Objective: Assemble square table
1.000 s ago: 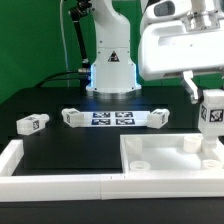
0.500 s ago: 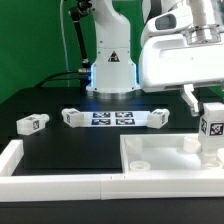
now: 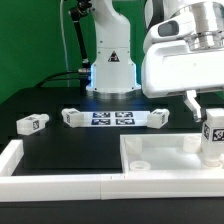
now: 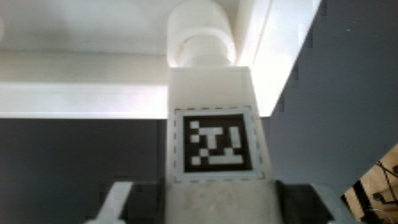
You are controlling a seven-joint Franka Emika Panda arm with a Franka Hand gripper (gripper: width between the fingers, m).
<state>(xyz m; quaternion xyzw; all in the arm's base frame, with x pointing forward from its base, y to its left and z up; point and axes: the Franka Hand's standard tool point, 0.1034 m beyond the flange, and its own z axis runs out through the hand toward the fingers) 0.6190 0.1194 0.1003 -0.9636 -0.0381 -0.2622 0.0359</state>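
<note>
**Leg in hand, corner socket straight below**

My gripper (image 4: pixel 210 203) is closed to a middling width on one leg (image 3: pixel 213 134). In the wrist view my fingers (image 4: pixel 121 206) press its two sides, and the face with the tag is turned to the camera. I hold the leg upright, its long axis running straight down and away from my wrist.

The tabletop (image 3: pixel 165 166) lies flat at the exterior view's right, rim upward, close against the white border strip (image 3: pixel 50 170). The leg hangs over its corner furthest toward the exterior view's right. From that view I cannot tell whether the leg's lower end touches the tabletop or hangs just above it.

The next move turns on the line from the leg's tip to the corner socket (image 4: pixel 205 45). In the wrist view the rounded socket sits just beyond the leg's far end, nearly on its axis. I judge what remains to be a straight descent, with perhaps a small sideways correction, and then a twist to seat the leg.

A first spare leg (image 3: pixel 72 117) and a second spare leg (image 3: pixel 158 117) flank the marker board (image 3: pixel 112 118), well apart from me. A third spare leg (image 3: pixel 32 123) lies further toward the exterior view's left
</note>
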